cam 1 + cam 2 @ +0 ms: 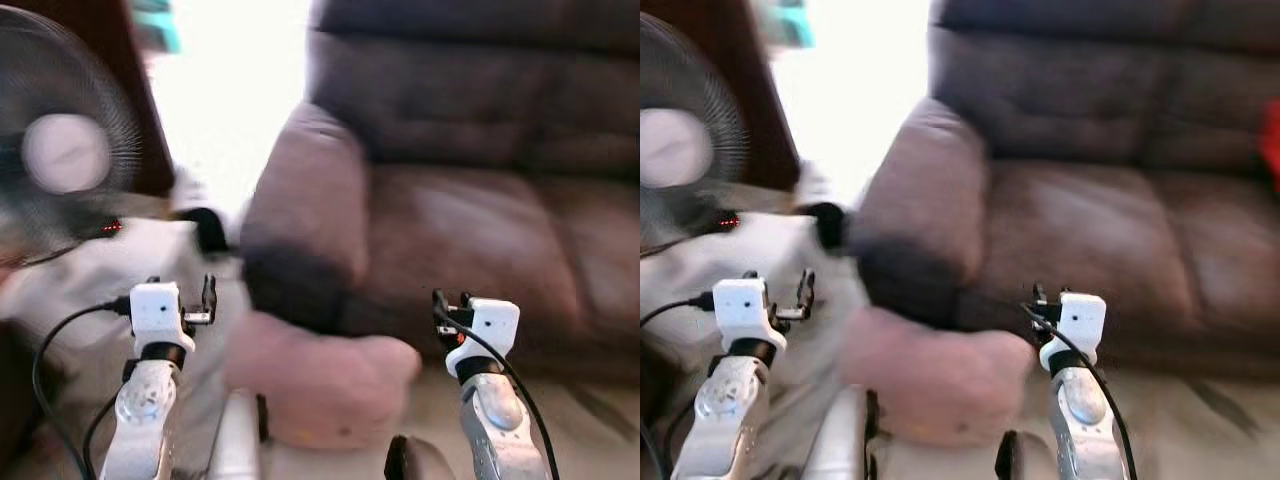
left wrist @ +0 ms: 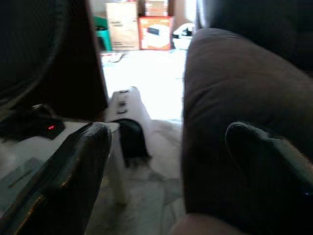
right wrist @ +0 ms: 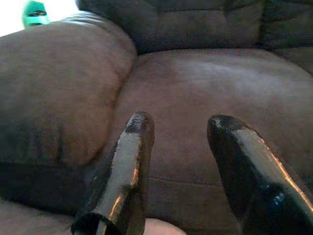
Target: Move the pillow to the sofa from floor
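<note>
Approach | I am seeing pillow [image 1: 320, 385] lying on floor at 12 o'clock, against sofa [image 1: 480, 200] | left gripper [image 2: 166, 176] and right gripper [image 3: 181, 166] hovering wide, empty, ready to flank it.

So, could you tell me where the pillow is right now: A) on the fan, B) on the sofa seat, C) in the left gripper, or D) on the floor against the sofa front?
D: the pillow lies on the floor, below the sofa armrest.

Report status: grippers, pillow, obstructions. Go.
Left gripper and right gripper open, empty, raised toward sofa. Pillow on floor against the sofa front, between arms. Fan at left, off the path.
</note>
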{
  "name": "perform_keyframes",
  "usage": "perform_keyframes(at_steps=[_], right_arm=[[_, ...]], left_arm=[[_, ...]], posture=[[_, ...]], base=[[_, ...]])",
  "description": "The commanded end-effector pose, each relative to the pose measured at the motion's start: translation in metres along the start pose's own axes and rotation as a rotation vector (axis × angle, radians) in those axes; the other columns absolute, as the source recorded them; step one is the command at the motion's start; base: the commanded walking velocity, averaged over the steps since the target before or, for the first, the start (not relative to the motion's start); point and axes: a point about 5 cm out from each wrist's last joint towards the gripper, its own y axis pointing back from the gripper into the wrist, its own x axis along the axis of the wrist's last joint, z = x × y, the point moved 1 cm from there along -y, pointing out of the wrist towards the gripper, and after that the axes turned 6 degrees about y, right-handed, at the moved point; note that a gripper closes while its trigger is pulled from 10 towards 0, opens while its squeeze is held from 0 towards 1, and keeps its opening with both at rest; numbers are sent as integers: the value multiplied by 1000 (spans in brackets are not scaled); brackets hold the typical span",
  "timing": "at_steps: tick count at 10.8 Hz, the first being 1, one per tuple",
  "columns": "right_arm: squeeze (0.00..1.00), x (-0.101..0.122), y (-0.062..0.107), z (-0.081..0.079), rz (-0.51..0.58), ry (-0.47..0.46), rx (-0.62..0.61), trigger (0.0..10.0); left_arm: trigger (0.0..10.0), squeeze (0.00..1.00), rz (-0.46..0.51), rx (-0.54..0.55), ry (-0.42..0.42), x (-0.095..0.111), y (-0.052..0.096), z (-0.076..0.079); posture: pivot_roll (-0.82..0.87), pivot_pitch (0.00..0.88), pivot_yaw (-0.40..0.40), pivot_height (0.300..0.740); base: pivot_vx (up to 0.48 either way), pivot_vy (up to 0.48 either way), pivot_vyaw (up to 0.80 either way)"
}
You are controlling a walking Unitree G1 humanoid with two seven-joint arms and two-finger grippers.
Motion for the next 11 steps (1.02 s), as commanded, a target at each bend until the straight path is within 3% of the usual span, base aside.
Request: perform_keyframes(at_steps=[1,11], right_arm=[[0,2,-1,3,3,1,-6,10000],[0,-3,2,2,-12,2,4,10000]], left_arm=[[10000,0,17,-14,3,6,-2,4],[10000,0,1,-15,-1,5,-2,4]], posture=[[107,122,-35,601],[113,145,-34,601]], base=[[0,0,0],[0,0,0]])
